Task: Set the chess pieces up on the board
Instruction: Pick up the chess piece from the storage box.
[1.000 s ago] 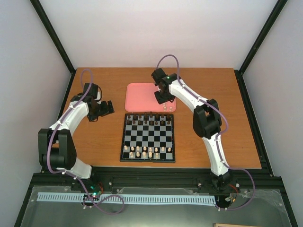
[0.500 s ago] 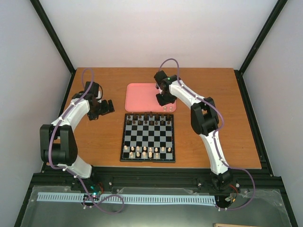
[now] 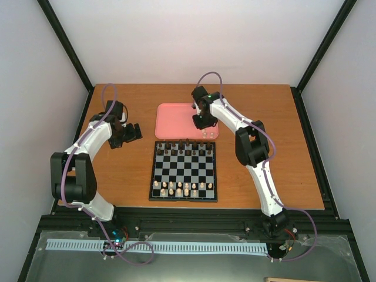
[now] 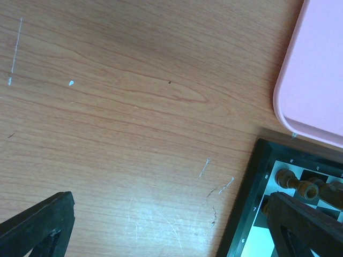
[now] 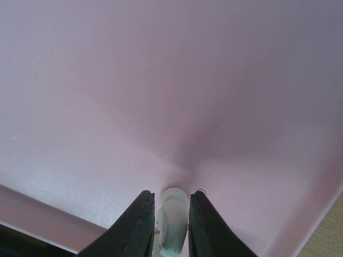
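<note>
Pinching one cream-white piece [image 5: 172, 217], the right gripper [image 5: 171, 197] has its fingers [image 5: 140, 225] clenched on either side of it, low over the pink tray [image 5: 161, 80] near the tray's right edge. I cannot tell whether the piece rests on the tray. A few more cream-white chess pieces [image 3: 207, 134] lie at the tray's near right corner. Others stand in the two near rows of the board [image 3: 183, 170], just nearer than the tray, facing the dark brown pieces [image 3: 183, 150] on its far rows. My left gripper [image 4: 170, 198] hangs over the tabletop [image 4: 134, 107] left of the board, fingers spread wide and empty.
</note>
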Available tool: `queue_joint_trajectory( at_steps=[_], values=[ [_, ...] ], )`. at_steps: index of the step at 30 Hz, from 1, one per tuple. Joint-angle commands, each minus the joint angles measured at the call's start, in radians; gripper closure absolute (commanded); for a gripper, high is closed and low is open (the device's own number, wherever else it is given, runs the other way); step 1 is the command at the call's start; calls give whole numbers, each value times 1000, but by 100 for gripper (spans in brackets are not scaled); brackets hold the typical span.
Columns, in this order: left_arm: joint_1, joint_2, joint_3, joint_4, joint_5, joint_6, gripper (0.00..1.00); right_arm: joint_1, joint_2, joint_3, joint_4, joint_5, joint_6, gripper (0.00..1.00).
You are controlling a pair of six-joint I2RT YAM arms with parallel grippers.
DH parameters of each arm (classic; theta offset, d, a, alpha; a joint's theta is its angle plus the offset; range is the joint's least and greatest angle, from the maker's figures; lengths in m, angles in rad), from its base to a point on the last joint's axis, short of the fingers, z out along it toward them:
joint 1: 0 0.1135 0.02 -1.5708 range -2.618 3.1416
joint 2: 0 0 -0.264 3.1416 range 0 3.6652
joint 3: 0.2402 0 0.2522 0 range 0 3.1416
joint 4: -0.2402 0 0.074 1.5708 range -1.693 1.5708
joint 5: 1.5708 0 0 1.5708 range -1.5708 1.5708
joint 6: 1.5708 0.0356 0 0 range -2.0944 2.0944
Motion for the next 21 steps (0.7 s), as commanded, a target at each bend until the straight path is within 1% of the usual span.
queue_joint_trajectory(
  at_steps=[1, 6, 9, 16, 21],
  values=[
    [-1, 14, 45, -10, -3, 12, 0, -8, 20, 36, -18, -20, -5, 83],
    [-1, 11, 36, -10, 0, 18, 0, -9, 2, 35, -23, -21, -2, 93],
    [-2, 4, 30, -9, 2, 19, 0, -9, -22, 33, -13, -15, 0, 97],
    [-2, -16, 25, -7, 4, 19, 0, -9, -93, 37, 9, 2, 5, 97],
    [-2, -23, 22, -3, 4, 18, 0, -9, -182, 22, 72, 12, 3, 97]
  ],
)
